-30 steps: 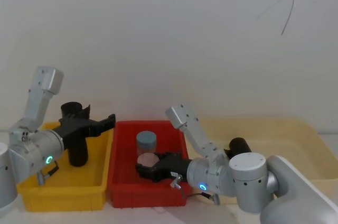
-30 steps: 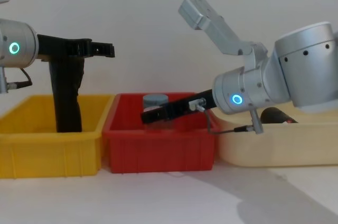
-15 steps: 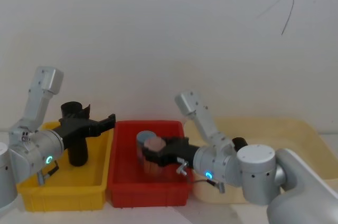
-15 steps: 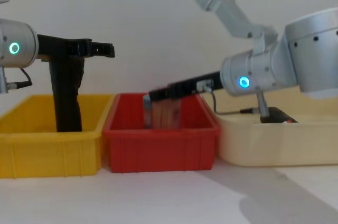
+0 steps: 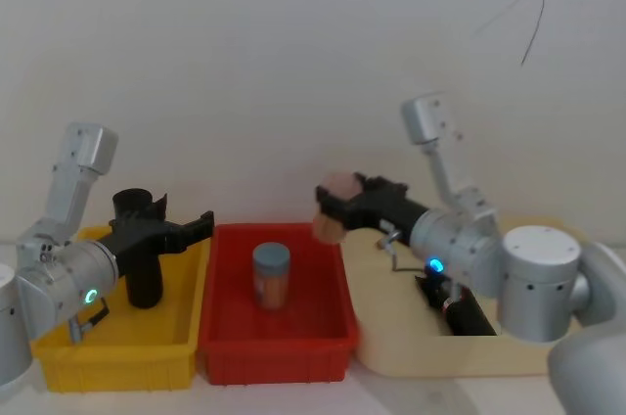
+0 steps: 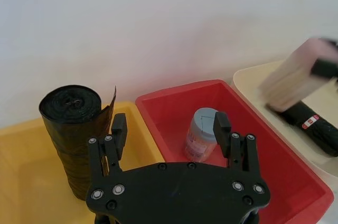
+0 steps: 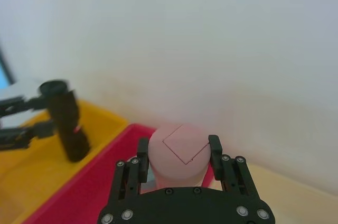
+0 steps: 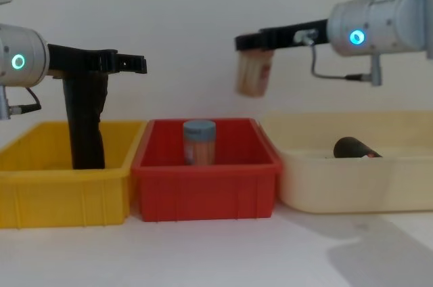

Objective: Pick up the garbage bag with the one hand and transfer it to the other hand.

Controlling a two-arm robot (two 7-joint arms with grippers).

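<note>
The cream tray (image 5: 411, 351), at the lower right of the head view, holds the garbage bag (image 5: 469, 315). It sits directly under the right arm, whose gripper (image 5: 337, 205) is clamped on a pink jar (image 5: 328, 224) and raised above the seam between that tray and the red bin (image 5: 274, 351).

That is the main risk. With its fingers full, this gripper cannot receive or pick the bag. If the jar is let go at this height it may drop onto the bag or the tray rim and bounce out.

At the lower left, over the yellow bin (image 5: 117, 361), the left gripper (image 6: 170, 129) hangs with its fingers apart, just beside the tall plain roll (image 5: 145, 283). A careless closing there would probably take the wrong roll. The labelled bag is well apart from this gripper, across the red bin and its blue-lidded jar (image 5: 272, 276).

The bag lies on its side on the tray floor. In the head view its long axis runs diagonally from upper left to lower right. In the chest view one rounded end shows above the tray wall, with the label band just to its right. Lying flat, it may roll away if nudged.
</note>
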